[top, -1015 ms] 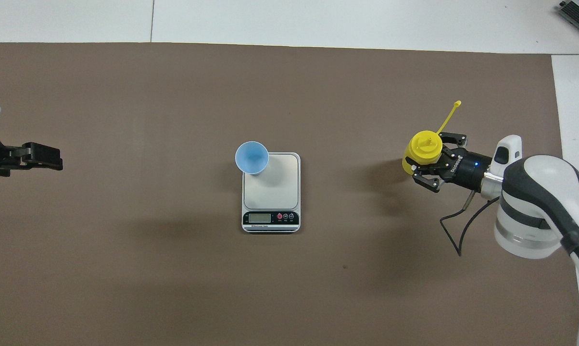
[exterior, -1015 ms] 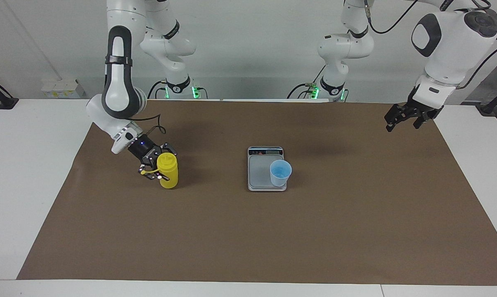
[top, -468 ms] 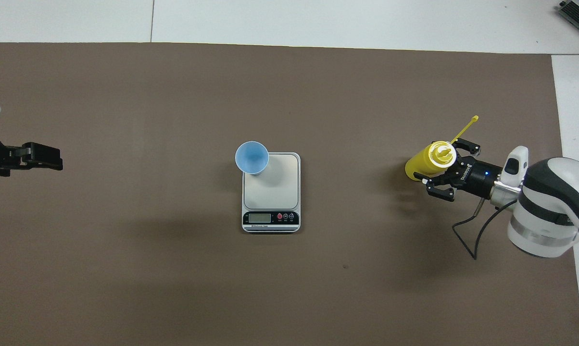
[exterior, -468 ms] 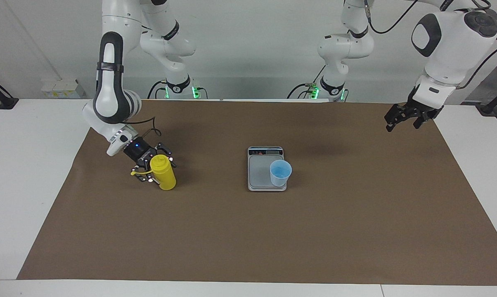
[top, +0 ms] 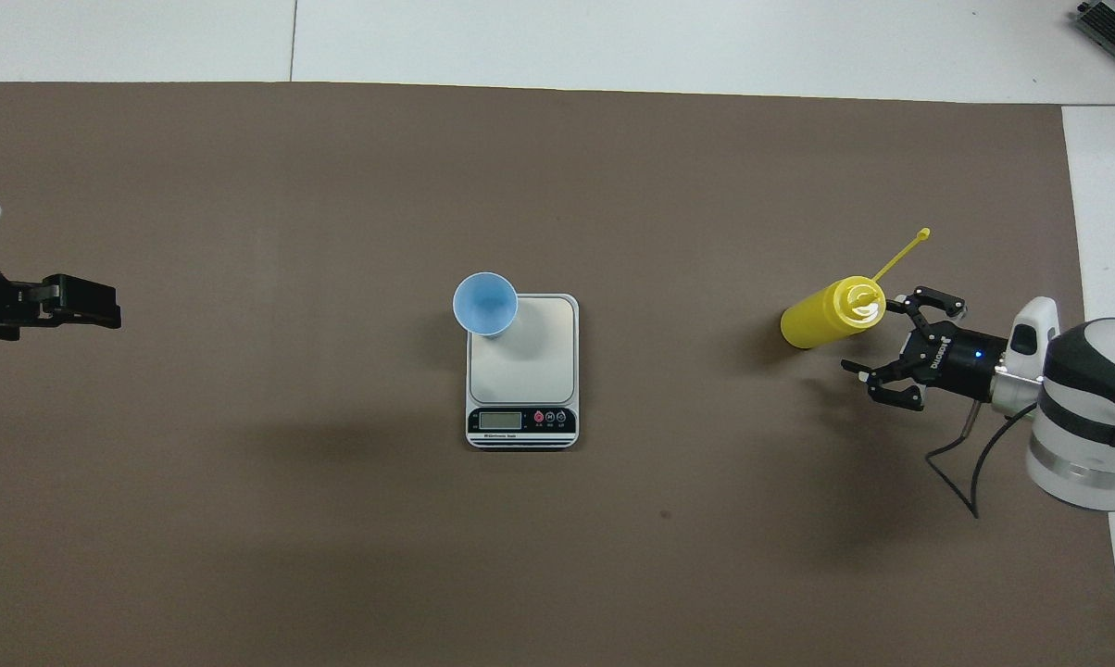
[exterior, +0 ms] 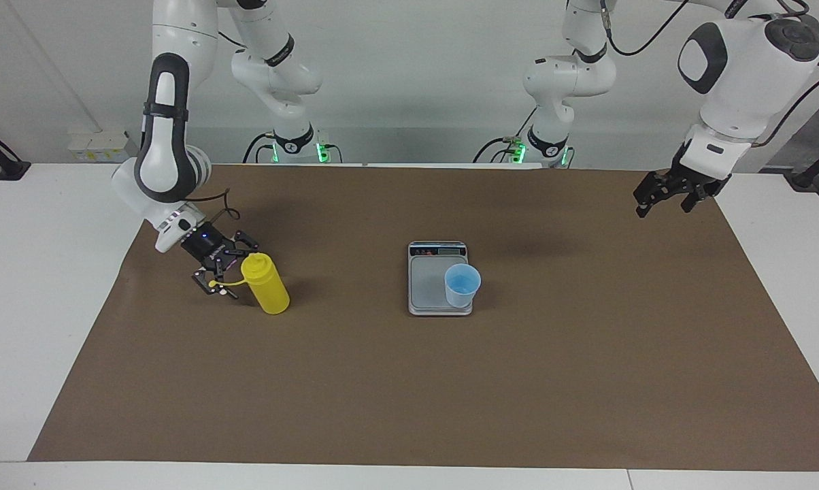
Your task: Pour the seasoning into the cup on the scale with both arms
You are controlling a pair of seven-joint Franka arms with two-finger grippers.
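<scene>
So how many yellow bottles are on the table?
1. The yellow bottle stands on the brown mat, toward the right arm's end of the table, away from the scale with the blue cup.

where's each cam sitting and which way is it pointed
Facing view: high across the table, looking at the robots; both arms show, cut off at the top, right claw open beside the seasoning, left claw open, waiting.
Overhead view: above the robots' end, looking steeply down; only claws and forearms show.
Shared: seasoning, cup, scale, half a turn apart.
</scene>
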